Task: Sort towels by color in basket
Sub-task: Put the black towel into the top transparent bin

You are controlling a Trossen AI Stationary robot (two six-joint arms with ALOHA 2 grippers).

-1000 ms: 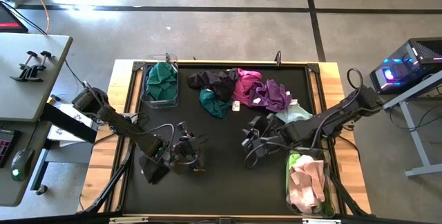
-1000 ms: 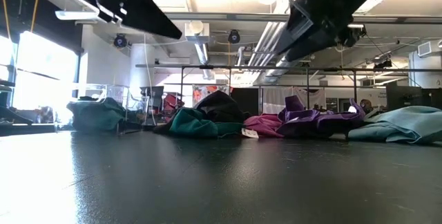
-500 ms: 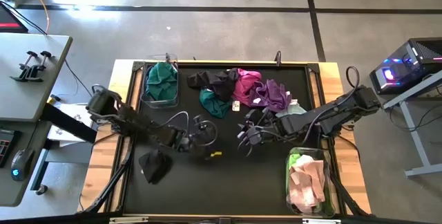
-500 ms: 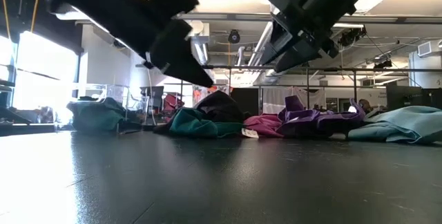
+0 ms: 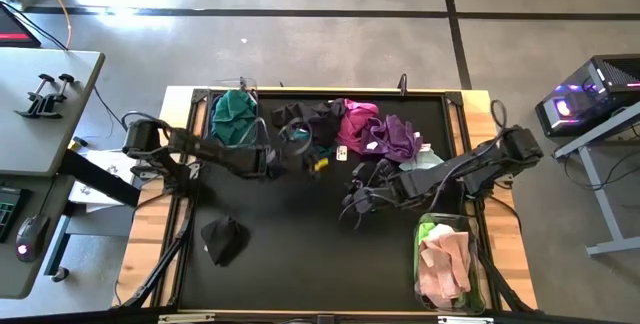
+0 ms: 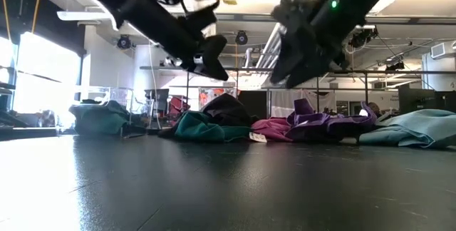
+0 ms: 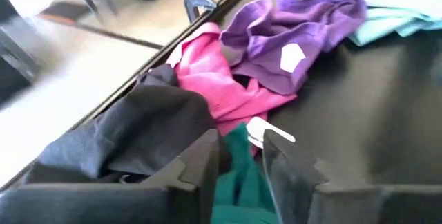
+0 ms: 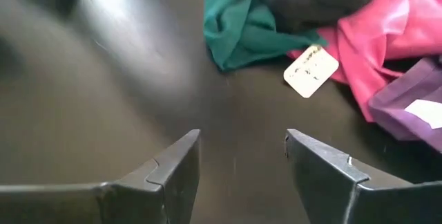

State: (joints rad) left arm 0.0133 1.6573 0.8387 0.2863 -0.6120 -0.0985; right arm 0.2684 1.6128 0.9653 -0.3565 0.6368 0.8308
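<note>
Tools hovered above the black bench (image 5: pixel 300 254), empty. The left tool (image 5: pixel 300 147), fingers a narrow gap apart, hung over the teal towel (image 7: pixel 238 182) beside the black towel (image 7: pixel 131 131). The right tool (image 5: pixel 350 204), fingers wide apart, hung near the magenta towel (image 5: pixel 358 124) and purple towel (image 5: pixel 398 137). Another black towel (image 5: pixel 224 238) lay alone near the front left. Green towels filled the left basket (image 5: pixel 232 116); pink and lime ones the right basket (image 5: pixel 446 261).
</note>
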